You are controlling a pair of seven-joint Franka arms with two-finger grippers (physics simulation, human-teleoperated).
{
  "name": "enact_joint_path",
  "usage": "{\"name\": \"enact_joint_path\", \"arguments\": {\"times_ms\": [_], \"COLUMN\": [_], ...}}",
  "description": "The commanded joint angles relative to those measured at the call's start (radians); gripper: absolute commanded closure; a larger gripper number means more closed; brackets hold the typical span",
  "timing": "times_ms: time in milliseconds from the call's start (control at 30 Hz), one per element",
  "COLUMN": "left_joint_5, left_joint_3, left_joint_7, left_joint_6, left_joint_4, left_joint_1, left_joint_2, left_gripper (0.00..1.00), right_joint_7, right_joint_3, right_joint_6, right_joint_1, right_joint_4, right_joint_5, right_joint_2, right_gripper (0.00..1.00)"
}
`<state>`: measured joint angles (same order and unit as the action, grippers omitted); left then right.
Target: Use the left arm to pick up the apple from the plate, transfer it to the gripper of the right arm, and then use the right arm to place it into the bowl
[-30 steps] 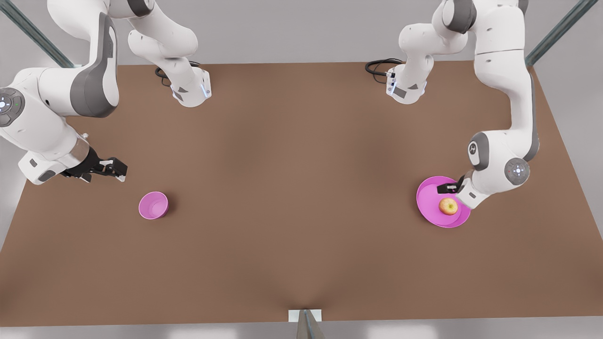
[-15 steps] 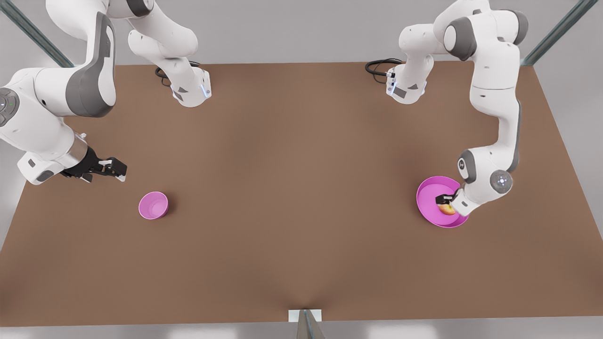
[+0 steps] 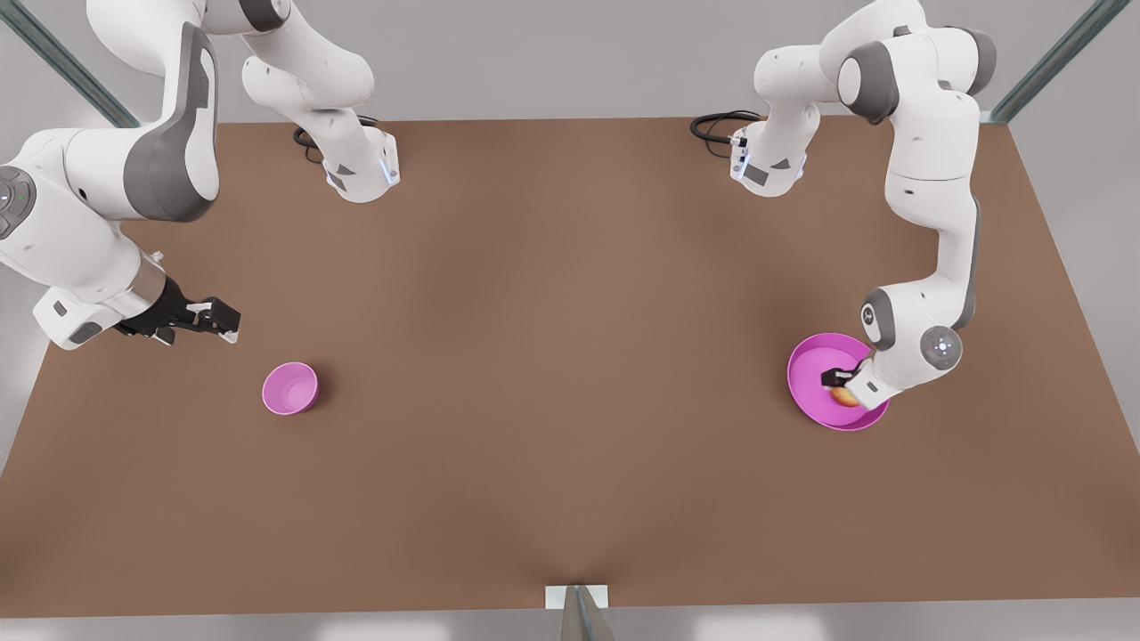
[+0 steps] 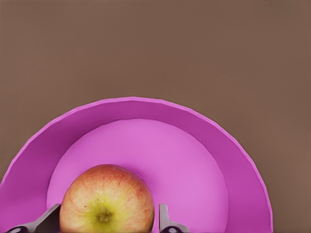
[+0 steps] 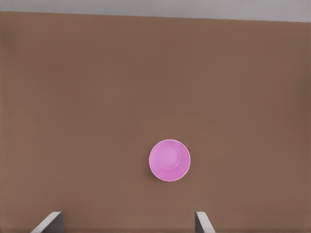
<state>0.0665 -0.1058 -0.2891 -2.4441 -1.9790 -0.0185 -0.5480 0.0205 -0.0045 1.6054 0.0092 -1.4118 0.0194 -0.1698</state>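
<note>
The apple (image 4: 107,194) lies on the magenta plate (image 4: 146,106) at the front view's right. My left gripper (image 4: 108,219) is down over the plate (image 3: 809,374) and closing around the apple (image 3: 846,398); one finger is at each of its sides. In the front view the left gripper (image 3: 835,383) hides most of the fruit. At the front view's left, the small pink bowl (image 3: 289,388) stands alone. My right gripper (image 3: 221,320) hangs open above and behind it, waiting. The right wrist view shows the bowl (image 5: 169,160) beyond the open right gripper (image 5: 126,221).
The brown table (image 3: 570,356) spreads wide between bowl and plate. Both arm bases (image 3: 361,169) stand at the far edge with black cables (image 3: 717,125). A small white bracket (image 3: 577,598) sits at the near edge.
The left arm came down onto the plate and its fingers now enclose the apple, which lay uncovered a second ago. The right arm has barely moved.
</note>
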Motion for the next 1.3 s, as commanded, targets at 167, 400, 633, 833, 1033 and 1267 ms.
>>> {"name": "enact_joint_path", "arguments": {"times_ms": [167,400,633,833,1033,1267], "left_joint_5": [-0.002,-0.002,-0.002,0.0,0.162,0.736], "left_joint_3": [0.0,0.0,0.0,0.001,0.107,0.271], "left_joint_7": [-0.055,-0.054,-0.055,-0.05,0.26,0.743], "left_joint_6": [-0.003,-0.003,-0.003,0.003,0.212,0.312], "left_joint_4": [0.009,0.016,0.025,0.058,0.105,0.243], "left_joint_1": [0.002,0.002,0.002,0.005,0.012,0.052], "left_joint_2": [-0.01,-0.026,-0.039,-0.03,0.103,0.1], "left_gripper": [0.13,0.18,0.21,0.22,0.24,0.24], "right_joint_7": [0.026,0.024,0.022,0.021,0.019,0.013], "right_joint_3": [-0.003,-0.002,0.001,0.003,0.003,0.003], "right_joint_6": [0.001,-0.001,-0.001,-0.001,-0.001,-0.001], "right_joint_1": [-0.015,-0.015,-0.014,-0.014,-0.012,-0.006], "right_joint_4": [-0.003,-0.003,-0.003,-0.001,-0.001,0.0], "right_joint_5": [-0.001,-0.001,-0.001,-0.001,-0.001,-0.01], "right_joint_2": [0.001,0.001,0.001,0.001,0.001,0.001], "right_gripper": [0.0,0.0,0.0,0.0,0.0,0.0]}}
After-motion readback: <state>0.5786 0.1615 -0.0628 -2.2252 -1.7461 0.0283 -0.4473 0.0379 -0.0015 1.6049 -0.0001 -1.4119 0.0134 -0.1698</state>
